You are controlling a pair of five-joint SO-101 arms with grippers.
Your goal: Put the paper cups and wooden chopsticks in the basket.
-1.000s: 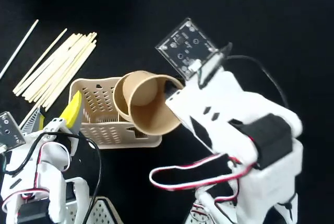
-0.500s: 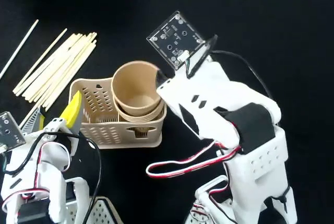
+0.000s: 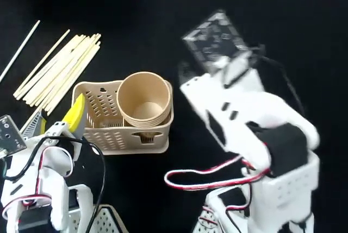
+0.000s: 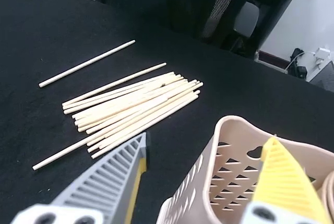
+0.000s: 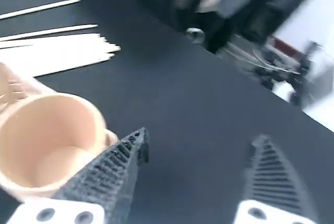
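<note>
Checking progress, high view first: paper cups (image 3: 144,98) sat nested upright in one end of the basket (image 3: 103,138), so I judged that half done. Wooden chopsticks (image 3: 60,73) lay in a loose bundle on the table (image 3: 163,21), near the basket but outside it; that half was not yet done. Left wrist view: left gripper (image 4: 206,141) stood open and empty, one jaw over the basket's wall, the other outside, the bundle beyond. Right wrist view: right gripper (image 5: 202,136) was spread wide, holding nothing, beside the cups.
</note>
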